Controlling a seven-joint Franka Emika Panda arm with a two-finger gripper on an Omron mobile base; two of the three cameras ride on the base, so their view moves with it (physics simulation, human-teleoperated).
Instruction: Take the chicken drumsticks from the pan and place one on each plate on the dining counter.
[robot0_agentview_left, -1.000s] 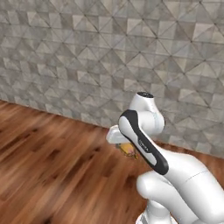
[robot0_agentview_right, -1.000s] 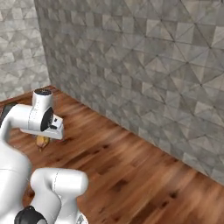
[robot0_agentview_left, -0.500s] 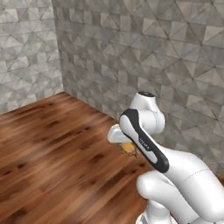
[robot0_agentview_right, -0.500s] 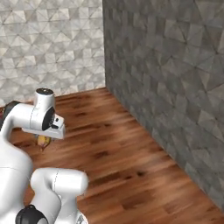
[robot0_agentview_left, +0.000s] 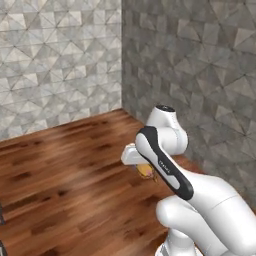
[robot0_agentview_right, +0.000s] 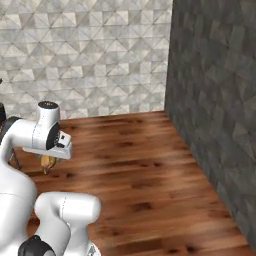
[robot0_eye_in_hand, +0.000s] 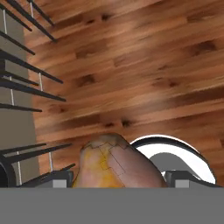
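A golden-brown chicken drumstick (robot0_eye_in_hand: 114, 165) fills the bottom middle of the hand view, wedged between the two fingertips (robot0_eye_in_hand: 61, 178). My gripper (robot0_eye_in_hand: 118, 178) is shut on it. From the left base view the drumstick (robot0_agentview_left: 145, 171) peeks out orange under the hand, behind the forearm, with the gripper (robot0_agentview_left: 144, 169) held in front of the robot above the floor. In the right base view the drumstick (robot0_agentview_right: 47, 162) hangs below the gripper (robot0_agentview_right: 49, 159) at the left. The pan, the plates and the dining counter are out of view.
Wood-plank floor (robot0_agentview_right: 135, 170) stretches ahead to a corner of two grey stone-tiled walls (robot0_agentview_left: 122, 55). Thin dark bars (robot0_eye_in_hand: 26, 74) over a beige surface cross the left of the hand view. A dark object (robot0_agentview_right: 2, 114) sits at the left edge.
The whole scene has swung sideways in both base views, so the base has turned; the wall corner now stands further right. The arm keeps its pose with the drumstick held.
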